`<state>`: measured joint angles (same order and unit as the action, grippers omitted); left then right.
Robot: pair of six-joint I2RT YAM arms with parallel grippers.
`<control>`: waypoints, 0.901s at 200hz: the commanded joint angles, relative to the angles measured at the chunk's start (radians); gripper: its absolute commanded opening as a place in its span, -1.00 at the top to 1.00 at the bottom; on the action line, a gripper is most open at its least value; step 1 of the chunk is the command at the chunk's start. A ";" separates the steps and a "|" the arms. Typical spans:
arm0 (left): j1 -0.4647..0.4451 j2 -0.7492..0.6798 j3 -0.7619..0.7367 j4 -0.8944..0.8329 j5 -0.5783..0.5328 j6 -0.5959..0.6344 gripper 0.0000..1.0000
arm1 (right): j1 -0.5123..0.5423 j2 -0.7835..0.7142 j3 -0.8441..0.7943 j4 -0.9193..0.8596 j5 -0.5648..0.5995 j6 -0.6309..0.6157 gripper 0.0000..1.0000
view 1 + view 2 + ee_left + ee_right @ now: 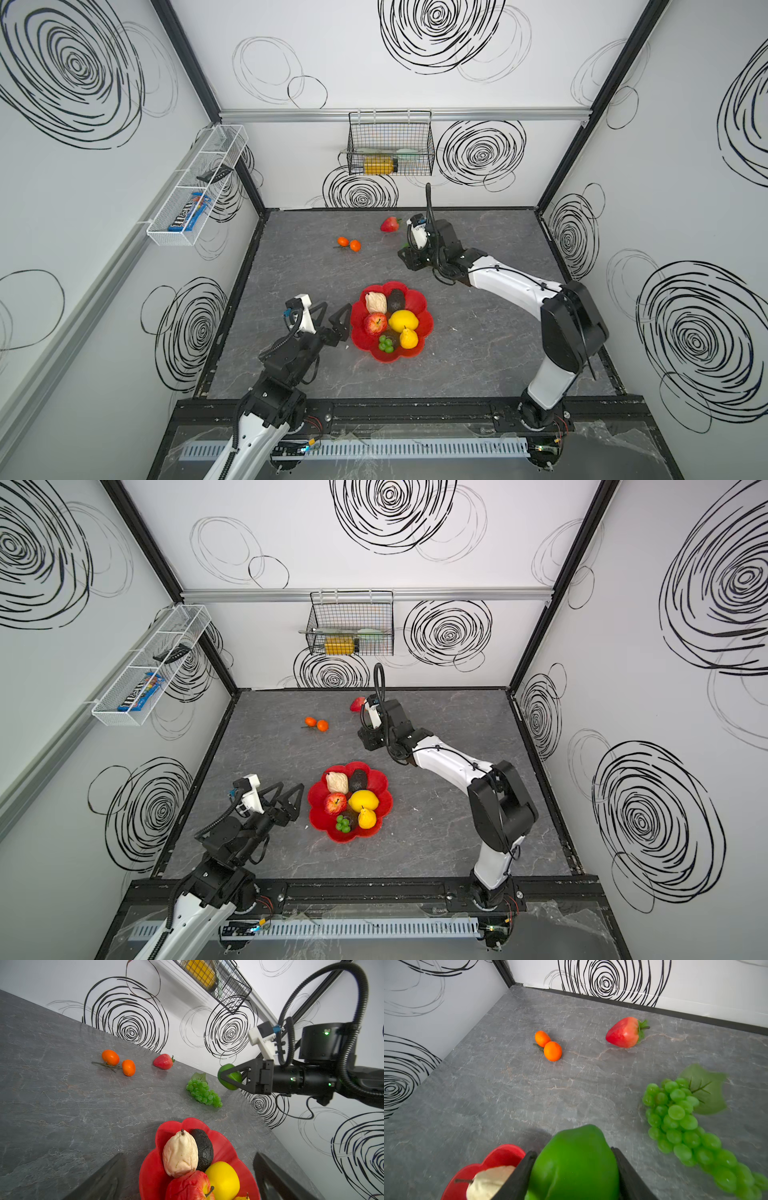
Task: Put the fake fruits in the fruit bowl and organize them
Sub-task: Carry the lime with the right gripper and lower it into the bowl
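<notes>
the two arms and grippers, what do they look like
The left arm and right arm have white link shells with black joint housings. The left gripper and right gripper each have black triangular open-frame fingers and a white camera mount. Black ribbed cable conduit loops past each wrist. Small green lights glow on the right wrist.

The left hand (pixel 338 306) hovered near left on the black-and-white left arm (pixel 286 357), black triangular fingers (pixel 270 1178) spread wide. The right hand (pixel 226 1077), on the right arm (pixel 511 282) stretched toward the far middle, clamped a glossy green plastic lime (pixel 575 1159).
</notes>
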<state>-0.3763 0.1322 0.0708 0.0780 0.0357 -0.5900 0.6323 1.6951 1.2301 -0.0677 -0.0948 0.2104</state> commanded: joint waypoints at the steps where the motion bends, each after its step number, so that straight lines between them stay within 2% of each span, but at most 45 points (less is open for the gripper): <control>1: 0.010 0.010 -0.014 0.069 0.018 -0.008 -0.97 | 0.010 -0.097 -0.081 -0.054 -0.031 -0.026 -0.05; 39: 0.014 0.021 -0.014 0.078 0.027 -0.010 -0.97 | 0.027 -0.199 -0.217 -0.063 -0.062 -0.045 -0.05; 79: 0.022 0.026 -0.016 0.079 0.033 -0.013 -0.97 | 0.050 -0.192 -0.296 -0.067 -0.091 -0.017 -0.05; 180: 0.031 0.027 -0.017 0.082 0.040 -0.017 -0.98 | 0.156 -0.098 -0.266 -0.118 0.046 -0.051 -0.08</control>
<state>-0.3531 0.1562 0.0650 0.1013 0.0662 -0.5964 0.7780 1.5921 0.9321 -0.1616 -0.0917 0.1768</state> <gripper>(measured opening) 0.988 0.543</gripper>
